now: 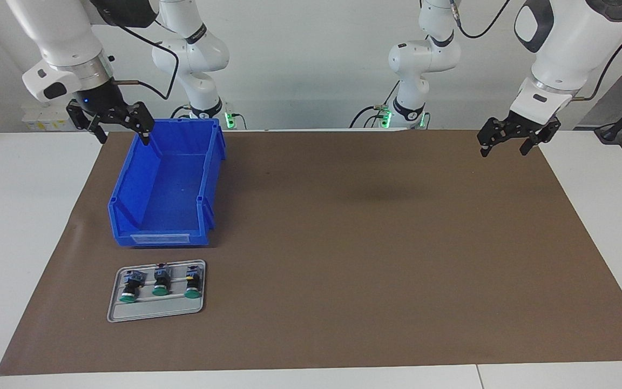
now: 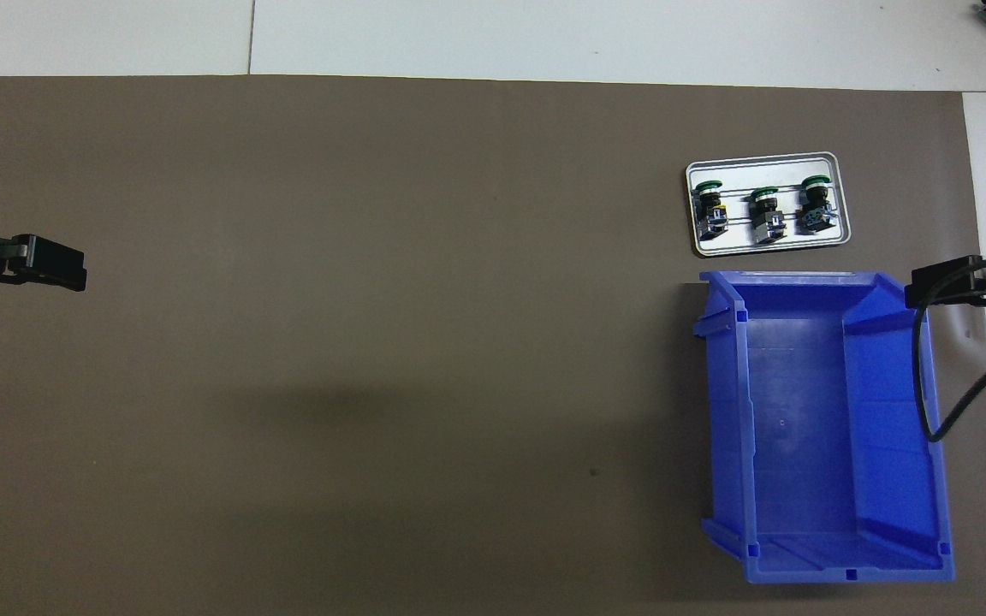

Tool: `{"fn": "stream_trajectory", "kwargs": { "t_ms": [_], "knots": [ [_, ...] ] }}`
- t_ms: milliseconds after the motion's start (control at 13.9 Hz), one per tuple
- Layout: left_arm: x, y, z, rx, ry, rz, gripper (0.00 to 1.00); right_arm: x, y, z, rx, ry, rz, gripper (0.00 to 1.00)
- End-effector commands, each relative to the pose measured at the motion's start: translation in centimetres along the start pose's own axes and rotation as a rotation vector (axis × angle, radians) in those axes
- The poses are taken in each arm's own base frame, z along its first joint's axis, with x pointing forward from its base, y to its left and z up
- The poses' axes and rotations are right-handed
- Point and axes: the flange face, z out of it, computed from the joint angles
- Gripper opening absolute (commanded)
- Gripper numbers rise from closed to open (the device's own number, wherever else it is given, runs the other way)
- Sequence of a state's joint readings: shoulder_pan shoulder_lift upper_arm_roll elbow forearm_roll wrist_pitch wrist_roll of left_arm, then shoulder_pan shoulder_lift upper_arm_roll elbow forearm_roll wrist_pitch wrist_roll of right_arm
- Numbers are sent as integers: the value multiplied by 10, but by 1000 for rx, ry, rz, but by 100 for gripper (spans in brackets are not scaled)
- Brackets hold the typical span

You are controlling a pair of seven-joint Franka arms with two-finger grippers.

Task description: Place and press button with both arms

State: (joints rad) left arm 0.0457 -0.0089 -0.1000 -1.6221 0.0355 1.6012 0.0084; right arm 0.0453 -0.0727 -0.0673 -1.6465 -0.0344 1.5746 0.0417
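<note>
On the tray, 3 buttons; both claws, left and right, spread, empty, aloft.

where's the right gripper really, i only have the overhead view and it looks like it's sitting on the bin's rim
observer: the right gripper hangs in the air above the blue bin; it looks clear of the rim.
operator: jaws open or shut
observer: open, with nothing between them.
operator: and the left one
observer: the left gripper is raised too, open and empty, over the edge of the brown mat at the left arm's end.
</note>
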Motion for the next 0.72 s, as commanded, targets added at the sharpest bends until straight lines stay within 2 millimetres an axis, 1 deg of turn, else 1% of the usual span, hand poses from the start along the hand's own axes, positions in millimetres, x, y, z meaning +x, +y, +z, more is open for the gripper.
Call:
{"fn": "stream_trajectory", "kwargs": {
  "t_ms": [0,144,287,359,503,575,647],
  "knots": [
    [-7,4,-2,-9,-2,13,100,-2,4,-1,2,-1,-2,100],
    [-6,8,-3,-9,6,15,100,-1,4,-1,2,3,1,100],
    [-6,7,-2,-9,5,26,100,-1,1,-2,3,10,-2,100],
    [-4,5,-3,-9,15,23,100,-2,3,3,4,4,-1,100],
    [-3,2,-4,-8,29,20,100,0,2,12,7,58,-8,100],
    [-3,1,-4,-10,29,29,100,2,2,12,8,72,-12,100],
    [-2,1,-5,-19,34,34,100,7,2,17,7,77,-15,100]
  ]
}}
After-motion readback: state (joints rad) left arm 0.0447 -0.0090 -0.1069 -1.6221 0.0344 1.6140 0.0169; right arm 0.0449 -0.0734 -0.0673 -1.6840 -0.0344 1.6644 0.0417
